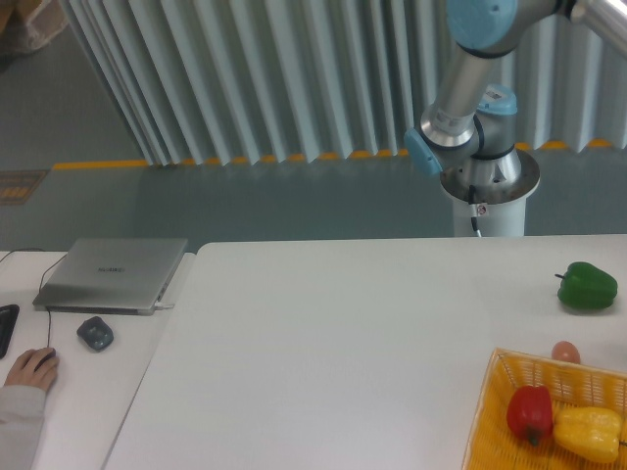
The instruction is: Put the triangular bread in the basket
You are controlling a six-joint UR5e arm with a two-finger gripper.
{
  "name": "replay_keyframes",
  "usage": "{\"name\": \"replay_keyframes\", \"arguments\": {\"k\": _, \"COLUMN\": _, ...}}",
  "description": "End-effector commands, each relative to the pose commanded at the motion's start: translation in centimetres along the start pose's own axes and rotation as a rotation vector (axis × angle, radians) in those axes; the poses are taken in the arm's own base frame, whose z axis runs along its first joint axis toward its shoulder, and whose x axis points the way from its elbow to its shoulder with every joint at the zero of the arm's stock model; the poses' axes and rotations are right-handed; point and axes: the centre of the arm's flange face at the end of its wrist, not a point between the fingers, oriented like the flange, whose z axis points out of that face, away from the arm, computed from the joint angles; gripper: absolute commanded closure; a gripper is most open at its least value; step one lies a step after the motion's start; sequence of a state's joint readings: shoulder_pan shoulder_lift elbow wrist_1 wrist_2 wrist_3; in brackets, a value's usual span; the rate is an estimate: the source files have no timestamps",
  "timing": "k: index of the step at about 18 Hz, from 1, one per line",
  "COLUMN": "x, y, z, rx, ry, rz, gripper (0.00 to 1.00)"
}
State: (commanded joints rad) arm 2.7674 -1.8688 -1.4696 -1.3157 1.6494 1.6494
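The yellow-orange woven basket (490, 411) sits at the table's front right corner, partly cut off by the frame edge. It holds a red pepper (529, 413) and a yellow pepper (588, 433). No triangular bread shows anywhere in view. Only the arm's base and lower joints (468, 117) show at the back right; the gripper itself is out of view past the right edge of the frame.
A green pepper (588, 286) lies on the white table (343, 343) at the right. A small orange-pink round item (565, 352) sits just behind the basket. On the left are a closed laptop (113, 274), a dark small object (95, 334), and a person's hand on a mouse (34, 367).
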Motion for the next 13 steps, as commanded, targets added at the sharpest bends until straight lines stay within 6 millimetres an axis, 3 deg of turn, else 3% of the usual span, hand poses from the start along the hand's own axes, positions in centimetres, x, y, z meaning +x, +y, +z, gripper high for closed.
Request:
{"name": "replay_keyframes", "arguments": {"k": 1, "x": 0.7, "y": -1.1, "z": -1.3, "rx": 0.027, "ry": -0.011, "rz": -0.057, "gripper": 1.0}}
{"name": "replay_keyframes", "arguments": {"k": 2, "x": 1.0, "y": -3.6, "z": -2.0, "rx": 0.036, "ry": -0.025, "rz": -0.089, "gripper": 1.0}}
{"name": "replay_keyframes", "arguments": {"k": 3, "x": 1.0, "y": -5.1, "z": -1.9, "rx": 0.036, "ry": -0.027, "rz": -0.118, "gripper": 1.0}}
{"name": "replay_keyframes", "arguments": {"k": 5, "x": -1.2, "y": -8.5, "z": -0.6, "rx": 0.044, "ry": -0.081, "rz": -0.223, "gripper": 1.0}}
{"name": "replay_keyframes", "arguments": {"k": 6, "x": -2.3, "y": -9.2, "z": -0.1, "rx": 0.045, "ry": -0.098, "rz": -0.248, "gripper": 1.0}}
{"name": "replay_keyframes", "arguments": {"k": 10, "x": -7.5, "y": -9.7, "z": 0.5, "rx": 0.071, "ry": -0.237, "rz": -0.337, "gripper": 1.0}}
{"name": "replay_keyframes", "arguments": {"k": 13, "x": -9.5, "y": -9.8, "z": 0.4, "rx": 0.087, "ry": -0.315, "rz": -0.347, "gripper": 1.0}}
